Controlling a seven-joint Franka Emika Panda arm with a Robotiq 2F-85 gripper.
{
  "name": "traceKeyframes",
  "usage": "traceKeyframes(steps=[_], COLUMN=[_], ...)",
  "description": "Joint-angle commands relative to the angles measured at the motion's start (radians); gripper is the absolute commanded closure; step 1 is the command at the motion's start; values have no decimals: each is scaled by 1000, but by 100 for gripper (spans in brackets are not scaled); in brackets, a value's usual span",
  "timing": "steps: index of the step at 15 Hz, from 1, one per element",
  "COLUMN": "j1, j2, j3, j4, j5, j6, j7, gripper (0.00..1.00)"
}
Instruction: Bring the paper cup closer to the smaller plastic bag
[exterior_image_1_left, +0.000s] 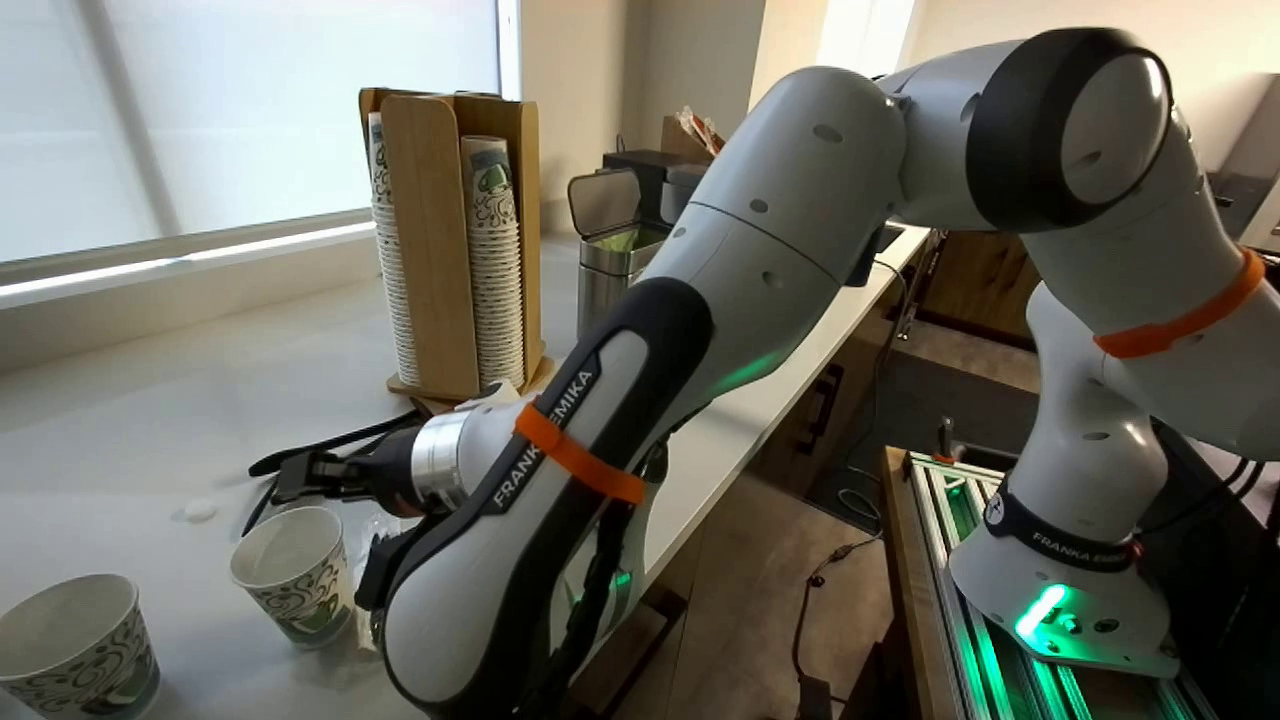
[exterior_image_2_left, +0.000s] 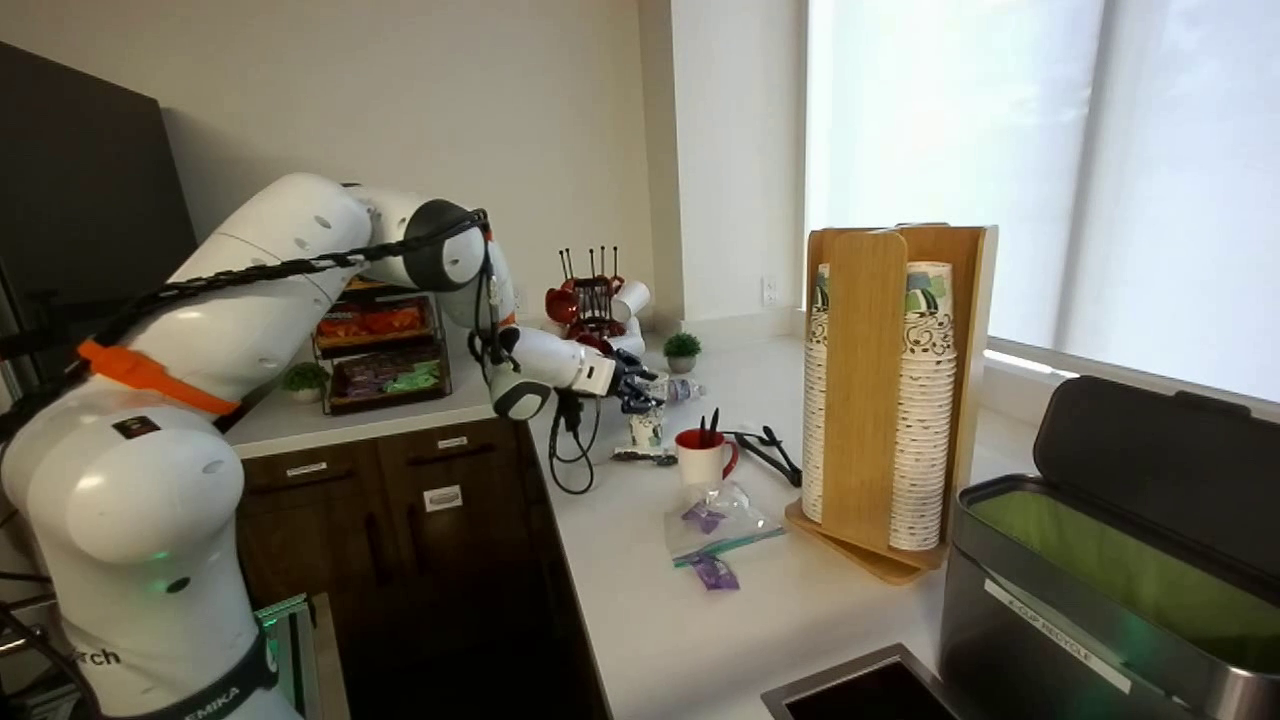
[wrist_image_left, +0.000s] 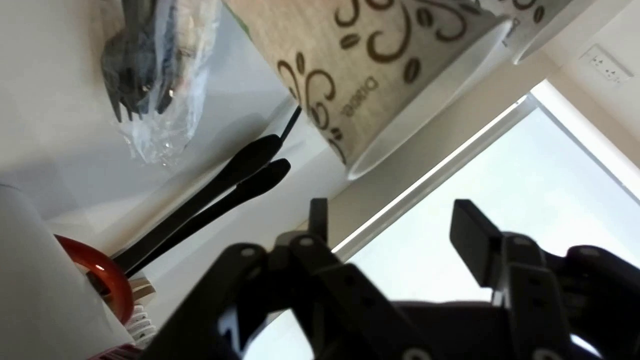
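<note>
A patterned paper cup stands upright on the counter. It also shows in an exterior view and large in the wrist view. A second paper cup stands beside it, partly seen in the wrist view. A small clear plastic bag with a dark fork lies by the near cup, also in an exterior view. A larger zip bag with purple pieces lies farther off. My gripper is open and empty, close to the near cup and apart from it; it shows in an exterior view.
A white mug with red inside stands between the two bags. Black tongs lie beside it. A wooden cup holder with stacked cups and a steel bin stand along the counter. A window runs behind.
</note>
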Motion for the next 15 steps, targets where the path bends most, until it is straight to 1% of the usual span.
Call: traceKeyframes(steps=[1,2,4,7,9,11,12,13,15], j1=[15,22,37,54,40,2,-5,-18,-30], j2=[-36,-58,-88,-156,-227,-299,-337,-365,-413], j3=[-6,-15,-35,-65,-60,-33,-39,-32,-34], j4=[26,29,39,12,-36,-96,-130,-146,-166], j5=[37,73,141,265,301,252,210,166,108], j6=[28,27,33,8,-45,-149,-215,-269,-365], j7=[-11,-50,-141,-355,-451,-424,-382,-335,-295], gripper=[5,0,0,0,0,0,0,0,0])
